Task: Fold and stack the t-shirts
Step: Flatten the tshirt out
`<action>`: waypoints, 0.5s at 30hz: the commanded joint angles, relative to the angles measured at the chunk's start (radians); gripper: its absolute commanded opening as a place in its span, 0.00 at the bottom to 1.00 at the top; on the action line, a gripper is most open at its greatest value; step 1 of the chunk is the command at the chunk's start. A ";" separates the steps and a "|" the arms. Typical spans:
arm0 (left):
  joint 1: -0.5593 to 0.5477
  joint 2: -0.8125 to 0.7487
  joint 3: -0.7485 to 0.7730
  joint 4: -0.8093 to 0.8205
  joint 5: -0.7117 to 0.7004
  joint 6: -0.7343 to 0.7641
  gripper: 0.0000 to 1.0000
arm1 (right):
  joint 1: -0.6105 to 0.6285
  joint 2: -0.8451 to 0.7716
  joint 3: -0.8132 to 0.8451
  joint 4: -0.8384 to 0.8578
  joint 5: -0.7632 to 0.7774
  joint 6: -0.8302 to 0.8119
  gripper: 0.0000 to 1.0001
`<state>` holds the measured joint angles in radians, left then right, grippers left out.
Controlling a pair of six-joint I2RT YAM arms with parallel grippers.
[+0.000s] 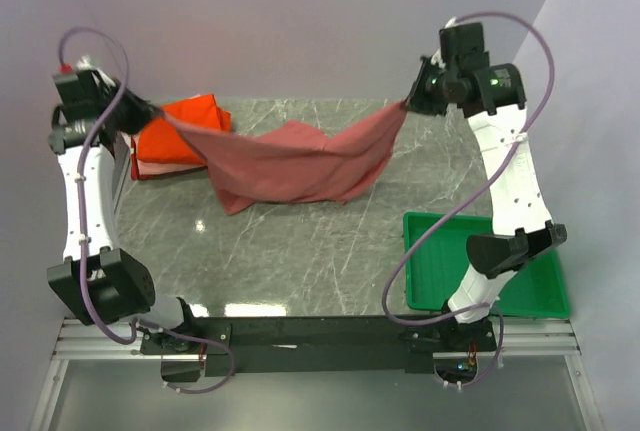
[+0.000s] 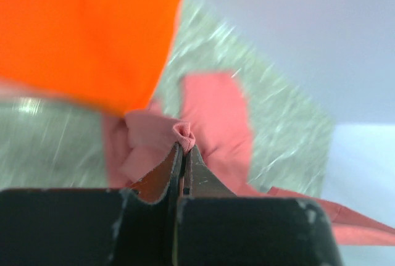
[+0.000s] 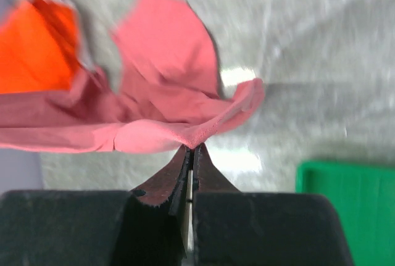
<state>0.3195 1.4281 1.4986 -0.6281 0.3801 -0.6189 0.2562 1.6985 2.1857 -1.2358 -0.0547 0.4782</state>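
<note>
A large salmon-red t-shirt (image 1: 300, 163) hangs stretched between both arms above the back of the table, its middle sagging onto the marble. My left gripper (image 1: 150, 111) is shut on its left edge, a pinched fold (image 2: 184, 135) showing at the fingertips. My right gripper (image 1: 410, 101) is shut on the right edge, with the cloth (image 3: 185, 133) gathered at the tips. A folded orange t-shirt (image 1: 178, 139) lies at the back left, partly behind the salmon one; it also shows in the wrist views (image 2: 86, 31) (image 3: 34, 47).
A green plastic tray (image 1: 520, 286) sits at the front right, partly under the right arm, and shows in the right wrist view (image 3: 345, 210). The grey marble tabletop (image 1: 300, 251) is walled in at the back and on both sides.
</note>
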 commanded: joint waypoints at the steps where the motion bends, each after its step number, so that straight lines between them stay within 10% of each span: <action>1: 0.003 0.014 0.226 0.031 0.017 -0.050 0.01 | -0.021 0.021 0.218 -0.010 -0.023 -0.029 0.00; 15: -0.057 -0.129 0.532 -0.059 -0.139 -0.125 0.00 | -0.026 -0.411 0.036 0.492 -0.106 -0.084 0.00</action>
<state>0.2749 1.3838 1.9476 -0.6777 0.3138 -0.7361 0.2348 1.3785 2.2089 -0.9085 -0.1543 0.4458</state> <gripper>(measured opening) 0.023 0.016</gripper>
